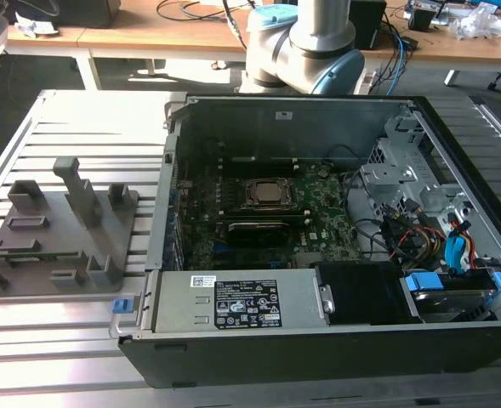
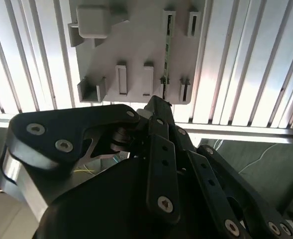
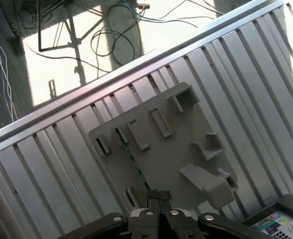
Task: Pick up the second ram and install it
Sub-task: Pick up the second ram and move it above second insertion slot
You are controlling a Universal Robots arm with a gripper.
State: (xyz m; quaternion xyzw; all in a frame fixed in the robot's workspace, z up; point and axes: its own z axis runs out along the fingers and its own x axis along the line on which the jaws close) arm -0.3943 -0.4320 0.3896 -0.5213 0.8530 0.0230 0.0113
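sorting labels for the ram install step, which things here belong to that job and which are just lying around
Part of the job:
- second ram, standing on edge in a slot of the grey holder
- gripper, above that holder
- motherboard inside the open case

Just lying about:
- power supply
- coloured cables
- desk wires

The arm (image 1: 322, 25) is a silver-grey tube with pale blue joint caps. Its end effector (image 2: 158, 104) is matte black, built of flat linked bars pinned with silver screws (image 2: 35, 129), beside a brushed metal collar (image 2: 9, 172).
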